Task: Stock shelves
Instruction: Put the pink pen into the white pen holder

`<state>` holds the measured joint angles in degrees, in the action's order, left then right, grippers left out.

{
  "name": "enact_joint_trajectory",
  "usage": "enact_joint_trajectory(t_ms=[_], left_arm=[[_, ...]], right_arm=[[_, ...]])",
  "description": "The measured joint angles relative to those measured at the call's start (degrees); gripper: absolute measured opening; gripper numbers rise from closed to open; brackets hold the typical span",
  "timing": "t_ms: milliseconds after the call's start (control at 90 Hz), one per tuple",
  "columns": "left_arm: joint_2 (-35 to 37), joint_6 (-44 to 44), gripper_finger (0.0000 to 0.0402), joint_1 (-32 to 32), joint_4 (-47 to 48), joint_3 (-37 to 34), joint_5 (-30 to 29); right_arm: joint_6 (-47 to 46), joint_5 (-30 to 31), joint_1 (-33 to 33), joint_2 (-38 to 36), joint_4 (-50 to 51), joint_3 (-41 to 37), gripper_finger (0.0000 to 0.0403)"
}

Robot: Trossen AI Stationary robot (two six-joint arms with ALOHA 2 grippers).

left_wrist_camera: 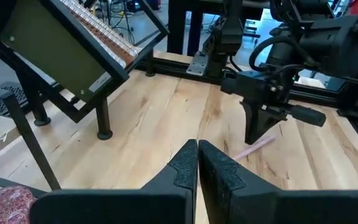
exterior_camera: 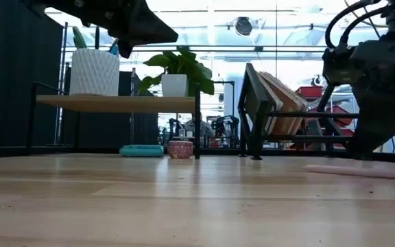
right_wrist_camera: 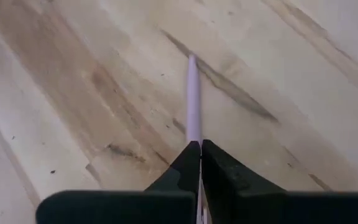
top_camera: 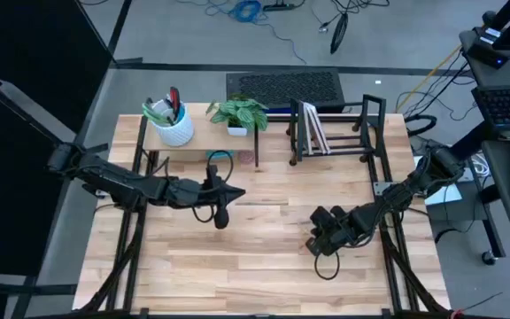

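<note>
Two shelves stand along the table's (top_camera: pixel 264 266) far edge: the wood riser (top_camera: pixel 202 135), carrying a white pot (top_camera: pixel 173 126) and a plant (top_camera: pixel 239 113), and, to its right in the high view, the wire rack (top_camera: pixel 339 133), which already holds some flat books or boards (exterior_camera: pixel 283 103). The right gripper (right_wrist_camera: pixel 200 149) sits low at the table's right front, its fingers (right_wrist_camera: pixel 178 169) pressed together on a thin pale-pink stick (right_wrist_camera: pixel 192 93) lying flat on the wood. To do this pick well, it should keep the pinch firm and centred, lift straight up before swinging, and hold the stick level so it cannot pivot or slip out of so narrow a grip. The left gripper (left_wrist_camera: pixel 197 163) hovers above mid-table in front of the riser, fingers closed on nothing. Much stays unclear: how far the stick runs back between the fingers is hidden, so whether it is truly held or only touched cannot be settled; the small patterned cup (exterior_camera: pixel 180 148) and teal item (exterior_camera: pixel 141 150) under the riser are hard to identify; what the white pot holds is also too small to read.
</note>
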<state>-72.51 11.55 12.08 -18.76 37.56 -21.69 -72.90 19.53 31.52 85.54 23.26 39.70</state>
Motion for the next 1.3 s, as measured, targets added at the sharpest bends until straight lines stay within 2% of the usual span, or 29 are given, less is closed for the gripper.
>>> enact_joint_trajectory(t_ms=[322, 556, 967, 1133, 1300], left_arm=[[0.0, 0.0, 0.0, -0.1, 0.0, 0.0, 0.0], [0.0, 0.0, 0.0, -0.1, 0.0, 0.0, 0.1], [0.0, 0.0, 0.0, -0.1, -0.1, 0.0, 0.2], [0.0, -0.2, 0.0, -0.1, -0.2, 0.0, 0.3], [0.0, -0.1, 0.0, -0.1, -0.2, 0.0, 0.3]], right_arm=[[2.2, 0.0, -0.5, 0.0, 0.1, 0.0, 0.0001], [0.6, -0.2, -1.0, 0.0, 0.1, 0.0, 0.0004], [2.1, -1.6, -1.7, 0.0, 0.1, 0.0, 0.0132], [3.1, -1.4, -1.9, 0.0, 0.1, 0.0, 0.0158], [3.3, -1.4, -1.9, 0.0, 0.1, 0.0, 0.0164]])
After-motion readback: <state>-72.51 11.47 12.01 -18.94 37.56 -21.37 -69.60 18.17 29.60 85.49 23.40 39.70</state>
